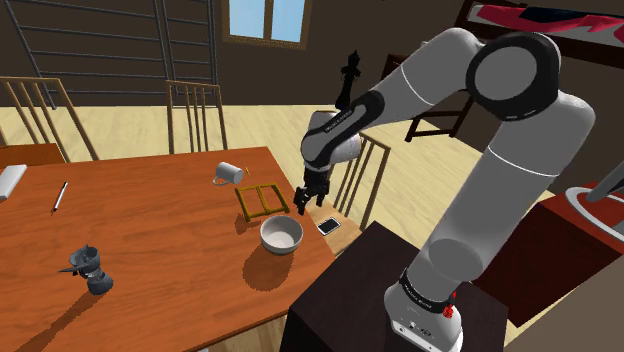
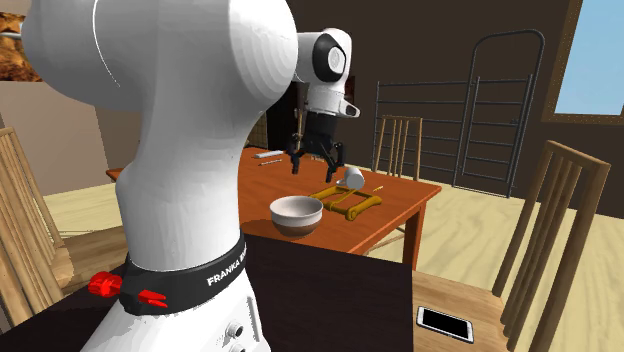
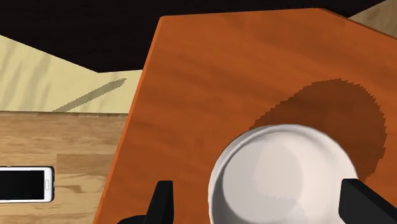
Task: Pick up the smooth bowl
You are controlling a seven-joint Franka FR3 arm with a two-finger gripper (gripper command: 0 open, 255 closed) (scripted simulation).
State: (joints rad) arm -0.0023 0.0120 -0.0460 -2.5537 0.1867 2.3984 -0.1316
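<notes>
1. End effector [image 1: 305, 203] hangs above the table [image 1: 150, 230] with its fingers [image 3: 162, 202] spread wide and nothing held. In the wrist view the bowl lies between them, untouched.
2. White bowl [image 1: 281, 234] sits upright and empty on the table. It is near the corner closest to the stand [image 1: 340, 290], just beneath the end effector and slightly off to one side.
3. Its surface looks smooth and glossy, so it is probably slippery. It reads as rigid, thin-walled and fairly light. It may be ceramic and breakable, though the render does not settle the material.
4. Seen from the wrist, the bowl looks nearly as wide as the open span, so clasping it across its full width seems doubtful. A rim pinch looks safer, with one finger inside the wall and one outside.
5. That grip wants firm pressure and a gentle descent. The table edge is near, and a nudged bowl could skate toward it.
</notes>
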